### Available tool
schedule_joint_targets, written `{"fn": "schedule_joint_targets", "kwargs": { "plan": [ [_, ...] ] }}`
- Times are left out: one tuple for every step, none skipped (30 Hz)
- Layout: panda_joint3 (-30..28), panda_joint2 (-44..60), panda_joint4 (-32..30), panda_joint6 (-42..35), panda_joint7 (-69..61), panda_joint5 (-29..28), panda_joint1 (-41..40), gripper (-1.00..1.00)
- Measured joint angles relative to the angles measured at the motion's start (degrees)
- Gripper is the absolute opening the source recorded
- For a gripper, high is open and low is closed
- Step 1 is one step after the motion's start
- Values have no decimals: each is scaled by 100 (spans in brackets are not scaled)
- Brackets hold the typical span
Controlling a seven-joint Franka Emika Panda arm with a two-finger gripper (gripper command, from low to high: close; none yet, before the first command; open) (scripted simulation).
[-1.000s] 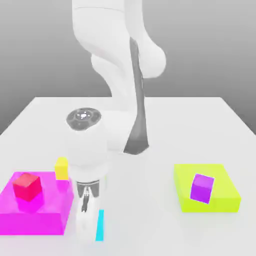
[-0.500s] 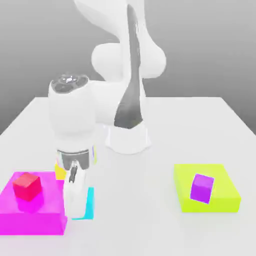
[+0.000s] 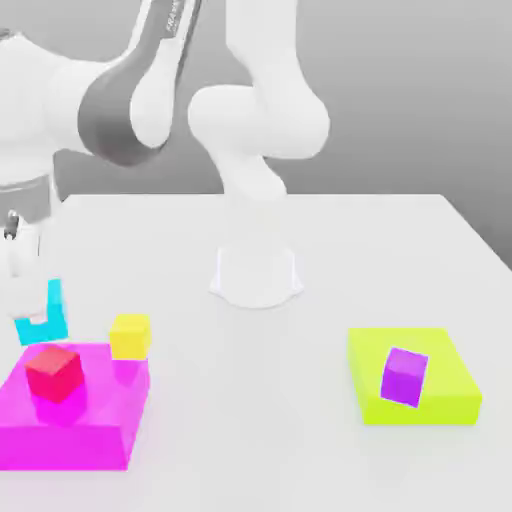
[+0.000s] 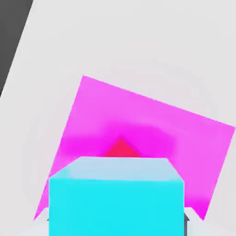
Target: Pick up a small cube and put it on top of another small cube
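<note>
Arm (image 3: 250, 120): glossy white shell, fat rounded links, bulbous joint housings. Dark grey band (image 3: 110, 110) wraps the upper link near the exterior view's left, with a grey strip running up toward the top edge; faint lettering on that strip, unreadable. Base (image 3: 256, 275): white, flared, round collar on the worktop (image 3: 330, 250), towards its rear edge. End effector (image 3: 15, 245): white body at the far left of the exterior view, small dark detail on it, only its left edge cut by the frame. No cables or screws visible. Hand view shows only small grey bits at the lower corners.
</note>
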Motion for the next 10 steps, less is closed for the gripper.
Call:
{"fn": "schedule_joint_targets", "kwargs": {
  "plan": [
    [26, 119, -30, 148, -18, 15, -24, 100],
    [27, 119, -30, 148, -18, 16, -11, 100],
    [27, 119, -30, 148, -18, 16, 2, 100],
    [27, 119, -30, 148, -18, 16, 13, 100],
    [26, 119, -30, 148, -18, 16, 18, 100],
    [26, 119, -30, 148, -18, 15, 21, 100],
    [15, 178, -45, 219, -22, 17, 28, 100],
    [4, 109, -27, 130, -12, 1, 27, 100],
    [-5, -26, 7, -39, 4, -22, 21, 100],
    [-10, -192, 50, -248, 21, -47, 9, 100]
  ]
}}
